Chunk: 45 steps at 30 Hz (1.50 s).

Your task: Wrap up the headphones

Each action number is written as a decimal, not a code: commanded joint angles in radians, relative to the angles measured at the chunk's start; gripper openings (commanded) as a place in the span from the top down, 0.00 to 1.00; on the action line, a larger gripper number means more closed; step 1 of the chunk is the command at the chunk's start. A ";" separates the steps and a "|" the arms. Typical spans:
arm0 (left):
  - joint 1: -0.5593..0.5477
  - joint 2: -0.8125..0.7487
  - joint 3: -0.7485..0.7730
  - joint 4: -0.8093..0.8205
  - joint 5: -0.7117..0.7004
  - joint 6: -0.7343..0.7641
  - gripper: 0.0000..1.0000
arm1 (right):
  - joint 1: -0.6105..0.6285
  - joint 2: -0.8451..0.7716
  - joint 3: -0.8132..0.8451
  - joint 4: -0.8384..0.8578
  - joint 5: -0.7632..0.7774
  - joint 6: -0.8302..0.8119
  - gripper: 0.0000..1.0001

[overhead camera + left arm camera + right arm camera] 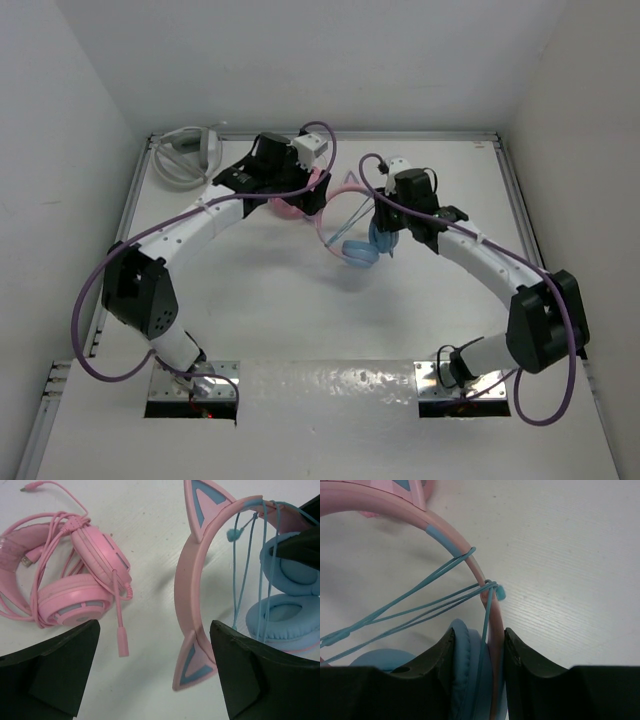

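Note:
The headphones [358, 235] hang in the air over mid-table: light-blue ear cups [295, 605], pink headband [186, 585] with cat ears, thin light-blue cable [420, 605] looped several times across the band. My right gripper [479, 645] is shut on one blue ear cup [465, 660] and the band end beside it. My left gripper [155, 645] is open and empty; its right finger [245, 670] sits just past a cat ear [192, 662], with the band above the gap. In the top view the left gripper [300, 190] is left of the headphones and the right gripper [385, 225] is on them.
All-pink headphones [75, 585] with a bundled cable lie left of the left gripper, also seen in the top view [290, 208]. Grey-white headphones [185, 155] rest at the far left corner. White walls close the table's back and sides.

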 commanded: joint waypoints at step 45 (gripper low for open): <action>0.086 0.072 0.107 -0.009 -0.018 0.011 0.09 | -0.377 0.883 0.912 -0.273 -0.325 0.077 1.00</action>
